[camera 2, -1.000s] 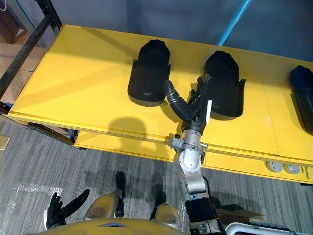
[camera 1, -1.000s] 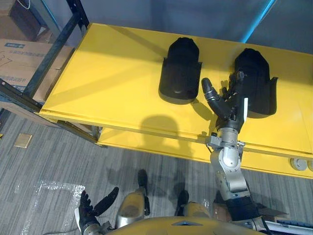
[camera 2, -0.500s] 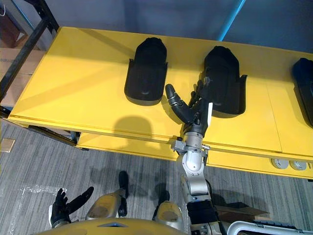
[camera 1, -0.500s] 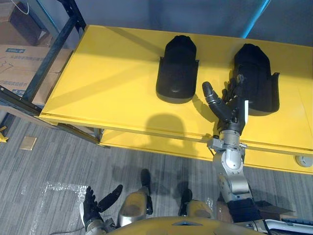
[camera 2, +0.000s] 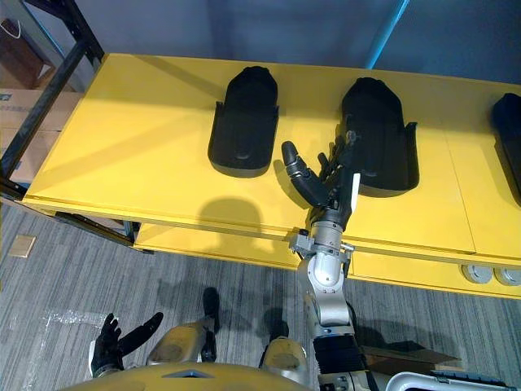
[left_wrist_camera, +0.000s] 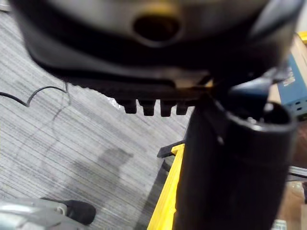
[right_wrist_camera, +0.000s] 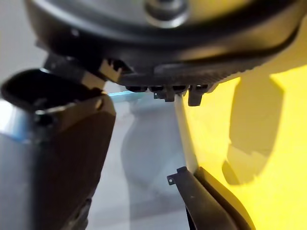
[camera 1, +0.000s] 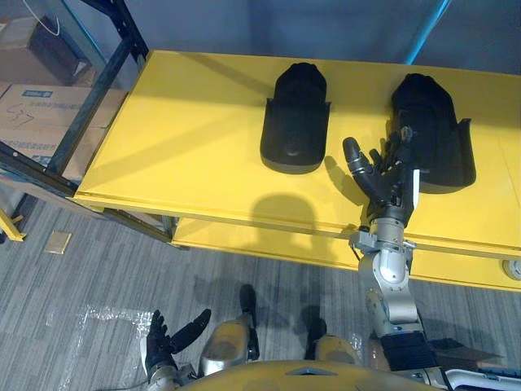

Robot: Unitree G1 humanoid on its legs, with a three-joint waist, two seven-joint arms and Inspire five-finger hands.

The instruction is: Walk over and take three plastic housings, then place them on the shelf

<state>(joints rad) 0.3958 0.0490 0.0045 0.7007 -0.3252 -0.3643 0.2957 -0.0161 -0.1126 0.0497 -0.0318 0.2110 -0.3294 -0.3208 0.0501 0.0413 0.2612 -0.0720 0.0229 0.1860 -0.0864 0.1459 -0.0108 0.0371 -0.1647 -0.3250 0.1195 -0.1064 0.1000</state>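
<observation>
Lowest and nearest, the left hand point(camera 1: 165, 345) hung well above the grey carpeted floor point(camera 1: 98, 277) with its fingers spread loose and nothing in it. Ahead of it, the right hand point(camera 1: 389, 183) reached up over the front edge of the yellow shelf point(camera 1: 187, 130), fingers straight and fanned, thumb standing out toward the robot's left, grasping nothing. Its fingertips lay at the near left edge of the right housing point(camera 1: 431, 130), though whether they actually touched the black plastic could not be made out from the head views. That housing lay flat on the shelf top, rounded end pointing away from the robot. The left housing point(camera 1: 297, 118) lay just beside it, apart from it and turned the same way, clear of the hand. A third housing point(camera 2: 510, 138) showed at the right edge of the view, well apart from the other two. Beyond the shelf's left end stood a dark metal rack point(camera 1: 89, 98) with cardboard boxes point(camera 1: 41, 114) behind it.
</observation>
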